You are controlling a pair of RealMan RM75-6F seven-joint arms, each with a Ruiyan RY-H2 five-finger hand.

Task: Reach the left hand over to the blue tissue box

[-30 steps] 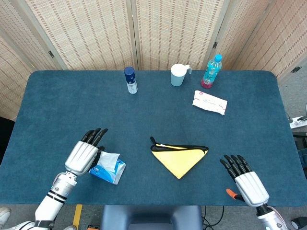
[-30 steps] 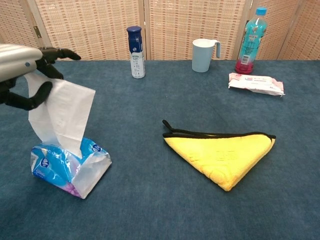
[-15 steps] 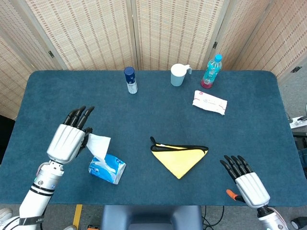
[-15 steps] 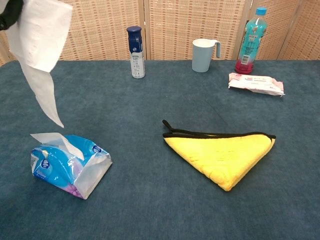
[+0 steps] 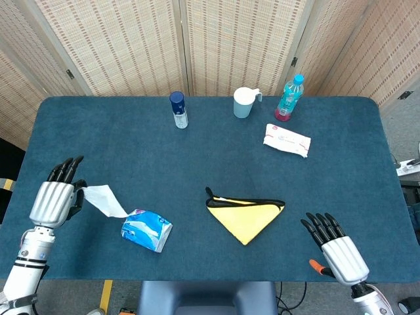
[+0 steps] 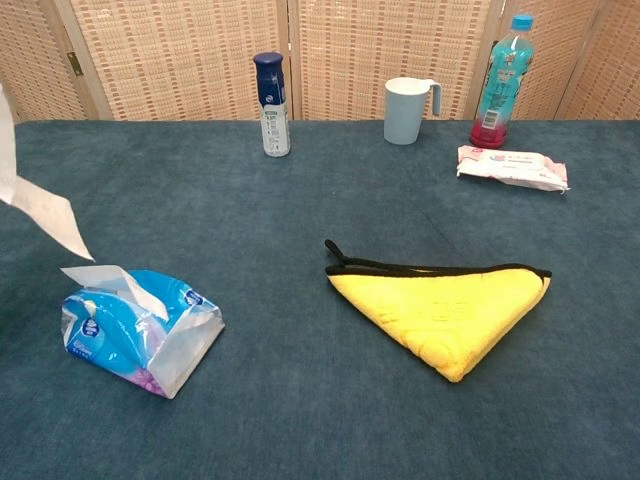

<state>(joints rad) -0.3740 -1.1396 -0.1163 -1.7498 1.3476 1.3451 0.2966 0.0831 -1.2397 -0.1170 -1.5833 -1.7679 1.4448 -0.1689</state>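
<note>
Looking down from the head view, the left hand (image 5: 54, 199), pinching a white tissue (image 5: 105, 201), sits left of the blue tissue box (image 5: 146, 230) and far nearer than the empty, spread right hand (image 5: 336, 245), while the chest view shows the box low at the left with no hand.

My left hand (image 5: 52, 200) has swung out left — the tissue (image 5: 105, 200) it pinches is now pulled free of the blue tissue box (image 5: 146, 230).

Bright, even light; sharp, shadowless
</note>
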